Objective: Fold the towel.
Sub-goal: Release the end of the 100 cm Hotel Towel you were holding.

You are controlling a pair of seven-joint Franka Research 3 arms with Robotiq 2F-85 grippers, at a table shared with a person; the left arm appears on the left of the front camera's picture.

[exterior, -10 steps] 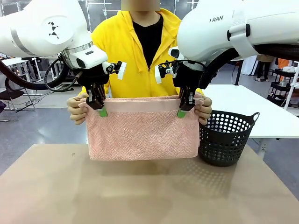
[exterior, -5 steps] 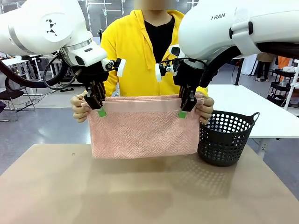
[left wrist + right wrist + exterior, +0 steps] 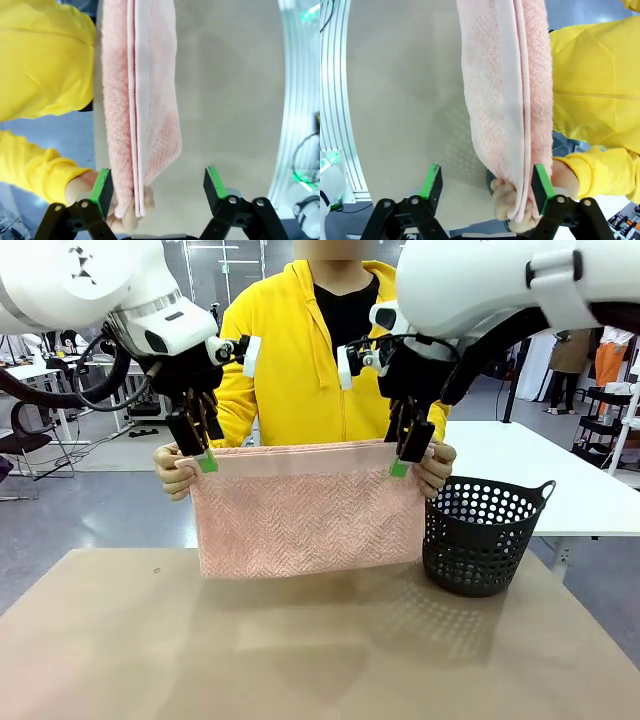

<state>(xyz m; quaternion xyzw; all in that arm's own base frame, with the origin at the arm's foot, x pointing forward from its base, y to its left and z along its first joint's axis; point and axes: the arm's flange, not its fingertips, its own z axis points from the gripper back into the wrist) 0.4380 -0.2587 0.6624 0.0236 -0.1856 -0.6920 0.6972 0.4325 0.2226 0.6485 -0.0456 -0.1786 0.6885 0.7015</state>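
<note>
A person in a yellow hoodie holds a folded pink towel (image 3: pixel 305 510) hanging by its top corners, one hand (image 3: pixel 172 468) at each end, above the far edge of the table. My left gripper (image 3: pixel 205 458) hovers at the top left corner and is open. The towel's edge (image 3: pixel 140 100) hangs in the gap between its green pads (image 3: pixel 103 184), close to one pad, with the person's fingers (image 3: pixel 131 212) pinching it. My right gripper (image 3: pixel 401 464) is open at the top right corner, where the towel (image 3: pixel 505 100) passes close to one pad (image 3: pixel 542 182).
A black perforated basket (image 3: pixel 485 535) stands at the table's far right, just beside the towel. The brown table (image 3: pixel 300 660) stretches bare in front of the towel. White tables and chairs stand behind the person.
Both grippers have risen a little, from over the towel's upper band to its top hem. The person has lifted the towel slightly as well.
</note>
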